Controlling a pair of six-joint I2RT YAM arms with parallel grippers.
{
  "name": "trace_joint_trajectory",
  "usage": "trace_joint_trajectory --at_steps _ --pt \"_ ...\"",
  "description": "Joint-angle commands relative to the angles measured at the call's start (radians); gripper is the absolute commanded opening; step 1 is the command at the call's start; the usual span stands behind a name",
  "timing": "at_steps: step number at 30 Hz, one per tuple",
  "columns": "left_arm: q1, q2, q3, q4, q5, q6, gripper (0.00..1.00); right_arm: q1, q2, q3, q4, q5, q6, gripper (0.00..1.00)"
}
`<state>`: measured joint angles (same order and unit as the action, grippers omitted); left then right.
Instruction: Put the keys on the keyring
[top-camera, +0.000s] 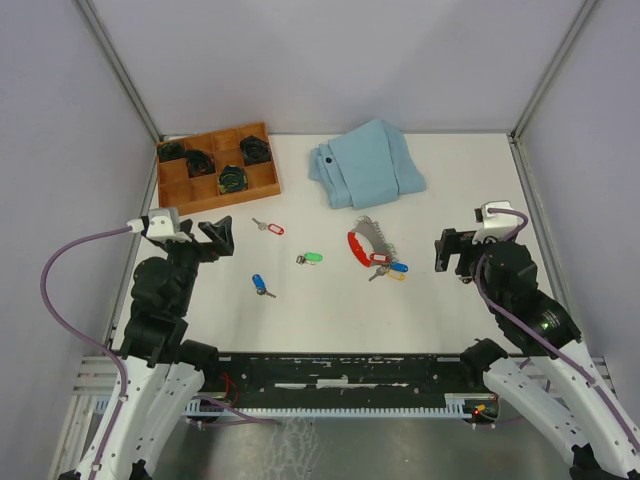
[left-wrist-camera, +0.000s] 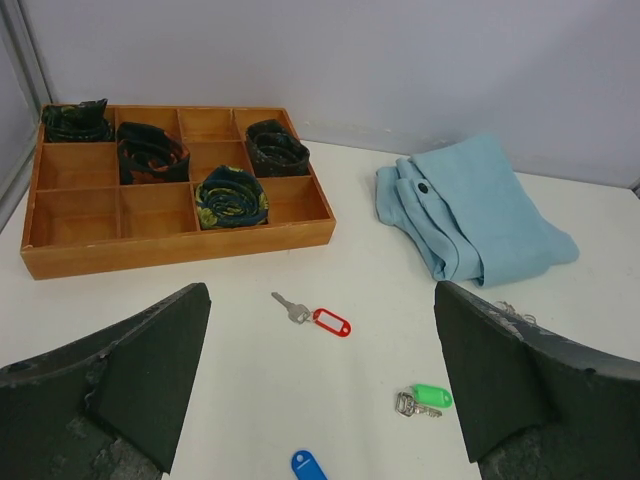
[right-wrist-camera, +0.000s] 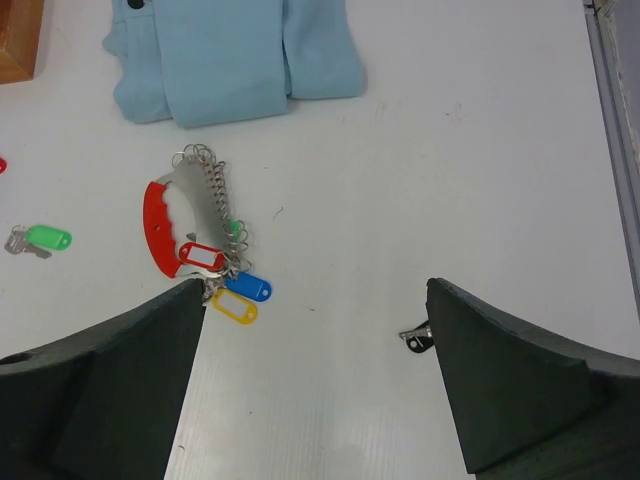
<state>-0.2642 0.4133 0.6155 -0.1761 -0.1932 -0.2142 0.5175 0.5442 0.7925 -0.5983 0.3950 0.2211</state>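
Observation:
The red keyring lies mid-table with its row of metal loops. Red-, blue- and yellow-tagged keys bunch at its near end. In the right wrist view the keyring lies at the left. Three loose keys lie to the left of the keyring: red-tagged, green-tagged and blue-tagged. The left wrist view shows these loose red, green and blue keys. A small black-tagged key lies by my right finger. My left gripper and right gripper are open, empty and apart from the keys.
A wooden compartment tray with several dark rolled items stands at the back left, also in the left wrist view. A folded light-blue cloth lies behind the keyring. Metal frame posts stand at the back corners of the table.

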Motion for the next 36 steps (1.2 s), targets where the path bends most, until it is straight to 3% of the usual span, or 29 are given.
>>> trace_joint_trajectory --at_steps 1,14,24,31,36 --pt "-0.001 0.000 0.004 0.056 0.025 0.046 0.99 0.007 -0.002 0.004 0.057 -0.013 -0.002 1.00" --pt "-0.002 -0.005 0.004 0.056 0.065 0.045 0.99 0.006 0.105 -0.036 0.159 -0.170 0.006 1.00" --pt "-0.001 -0.005 0.004 0.053 0.100 0.053 0.99 0.005 0.422 -0.038 0.339 -0.309 0.050 1.00" --pt "-0.002 0.014 0.009 0.046 0.131 0.056 0.99 -0.028 0.717 0.055 0.432 -0.398 0.053 0.87" --pt "-0.003 0.025 0.007 0.045 0.143 0.061 0.99 -0.132 0.887 0.090 0.520 -0.551 0.107 0.78"
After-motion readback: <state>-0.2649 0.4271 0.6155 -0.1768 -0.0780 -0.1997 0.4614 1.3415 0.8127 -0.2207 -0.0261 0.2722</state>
